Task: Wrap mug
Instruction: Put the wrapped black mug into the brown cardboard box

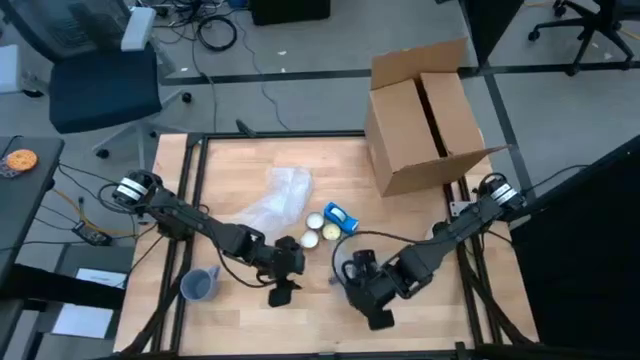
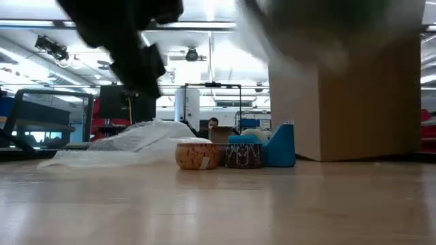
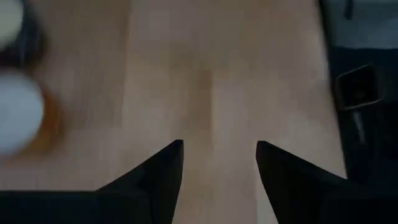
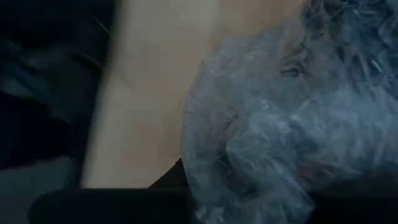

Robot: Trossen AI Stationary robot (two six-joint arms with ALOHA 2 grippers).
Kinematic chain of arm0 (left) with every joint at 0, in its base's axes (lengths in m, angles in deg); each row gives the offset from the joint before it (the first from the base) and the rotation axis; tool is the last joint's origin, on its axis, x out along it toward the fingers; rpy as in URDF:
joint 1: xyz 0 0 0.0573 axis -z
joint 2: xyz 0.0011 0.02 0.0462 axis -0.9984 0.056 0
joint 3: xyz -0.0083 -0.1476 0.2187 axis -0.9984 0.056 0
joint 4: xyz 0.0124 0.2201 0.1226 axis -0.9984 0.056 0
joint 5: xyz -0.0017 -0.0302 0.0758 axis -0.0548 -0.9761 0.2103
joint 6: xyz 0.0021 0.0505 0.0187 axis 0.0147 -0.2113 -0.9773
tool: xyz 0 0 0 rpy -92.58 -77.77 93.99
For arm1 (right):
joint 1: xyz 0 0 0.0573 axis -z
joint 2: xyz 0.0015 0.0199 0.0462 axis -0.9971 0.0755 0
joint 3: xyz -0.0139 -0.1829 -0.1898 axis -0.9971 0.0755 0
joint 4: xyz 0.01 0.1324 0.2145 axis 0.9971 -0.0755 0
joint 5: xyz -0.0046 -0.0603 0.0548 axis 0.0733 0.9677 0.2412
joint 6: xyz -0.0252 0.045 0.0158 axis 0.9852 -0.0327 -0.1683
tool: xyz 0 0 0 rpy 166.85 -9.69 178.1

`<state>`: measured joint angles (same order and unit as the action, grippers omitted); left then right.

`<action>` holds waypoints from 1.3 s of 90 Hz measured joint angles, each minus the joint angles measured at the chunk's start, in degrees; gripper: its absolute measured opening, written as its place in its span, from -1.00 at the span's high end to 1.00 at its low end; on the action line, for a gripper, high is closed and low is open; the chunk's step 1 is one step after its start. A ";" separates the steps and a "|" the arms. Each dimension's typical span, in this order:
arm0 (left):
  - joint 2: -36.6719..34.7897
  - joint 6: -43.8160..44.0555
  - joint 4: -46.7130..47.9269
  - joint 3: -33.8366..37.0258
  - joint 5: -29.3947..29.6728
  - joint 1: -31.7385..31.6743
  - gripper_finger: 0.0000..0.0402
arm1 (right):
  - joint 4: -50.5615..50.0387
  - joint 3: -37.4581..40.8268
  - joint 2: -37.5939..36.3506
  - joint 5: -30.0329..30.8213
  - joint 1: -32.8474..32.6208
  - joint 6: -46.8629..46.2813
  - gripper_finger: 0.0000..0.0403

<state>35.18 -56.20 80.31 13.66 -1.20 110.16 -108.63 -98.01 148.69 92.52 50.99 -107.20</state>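
A grey-blue mug [image 1: 200, 285] stands upright on the wooden table [image 1: 240, 160], near its front left. A big sheet of clear bubble wrap [image 1: 276, 198] lies crumpled at the table's middle. My left gripper [image 1: 283, 292] hangs open over bare wood to the right of the mug, nothing between its fingers [image 3: 163, 171]. My right gripper [image 4: 242, 186] is near the front edge, right of the left one. A crumpled wad of bubble wrap [image 4: 280, 118] fills its wrist view and hides its fingertips. My right gripper has the wad of bubble wrap [image 4: 249, 168] at its fingers, several crumpled layers. The wrap itself covers the place of contact, so which part it has cannot be told. The wad bulges out ahead of the fingers over the table.
Two small round jars [image 1: 312, 237] [image 1: 316, 220] and a blue object [image 1: 341, 216] sit at the table's middle, beside the big sheet. An open cardboard box [image 1: 425, 115] stands at the far right. Bare wood lies along the front edge [image 2: 218, 204].
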 joint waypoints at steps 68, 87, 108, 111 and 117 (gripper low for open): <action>0.65 7.98 -0.81 0.00 7.74 7.80 0.06 | -7.36 -35.34 -0.33 31.08 16.51 29.67 0.89; 0.66 2.81 -4.68 0.40 16.06 7.78 0.06 | -30.27 -38.45 -0.44 31.68 27.43 23.11 0.89; 1.34 -7.72 -25.74 5.98 24.85 7.76 0.06 | -40.15 -36.11 -2.37 29.69 35.25 14.18 0.89; 1.70 -9.70 -29.57 6.91 25.98 7.76 0.06 | -40.69 -36.11 -2.52 30.21 35.54 15.36 0.89; 2.64 -13.34 -35.27 8.60 27.08 7.60 0.06 | -40.72 -36.18 -3.09 31.98 36.40 16.63 0.89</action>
<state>37.82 -69.53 45.04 22.27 25.88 117.76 -149.36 -134.19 145.61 124.50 87.40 -90.58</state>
